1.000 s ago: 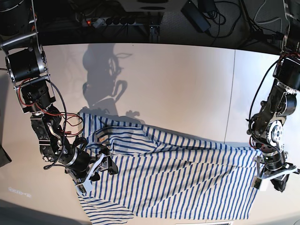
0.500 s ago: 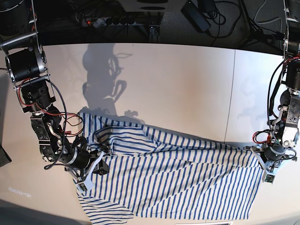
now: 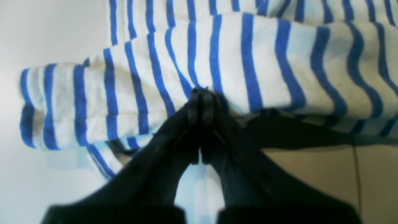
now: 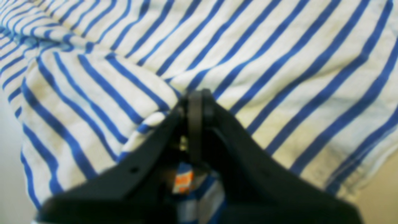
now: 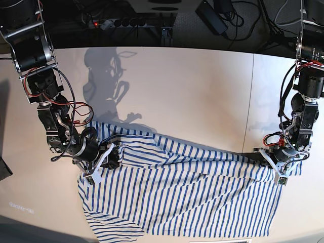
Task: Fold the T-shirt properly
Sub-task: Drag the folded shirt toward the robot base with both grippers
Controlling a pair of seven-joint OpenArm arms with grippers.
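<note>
1. White table (image 5: 192,91) fills the base view; a dark strip with a power strip (image 5: 121,22) and loose cables (image 5: 238,20) runs along 12 o'clock.
2. One T-shirt (image 5: 187,192) lies spread over the 6 o'clock half of the table, stripes up, with creases through the middle and its near edge just inside the frame.
3. Change over the last second: both arms have lowered and pulled toward 12 o'clock. The right gripper (image 5: 109,157) has shifted from about 8 o'clock up to 9 o'clock; the left gripper (image 5: 278,164) has come from the far 4 o'clock corner to roughly 3 o'clock.
4. Fingers: in each wrist view the two tips are pressed together, with striped cloth bunched against them; the right gripper (image 4: 196,107) and the left gripper (image 3: 200,102) each appear clamped on a pinch of shirt.
5. Judgement: both side edges now ride slightly off the table, so a lift or fold-over seems to be starting; no fold is made yet.
6. Count: one shirt, two arms, two grippers, one table.
</note>
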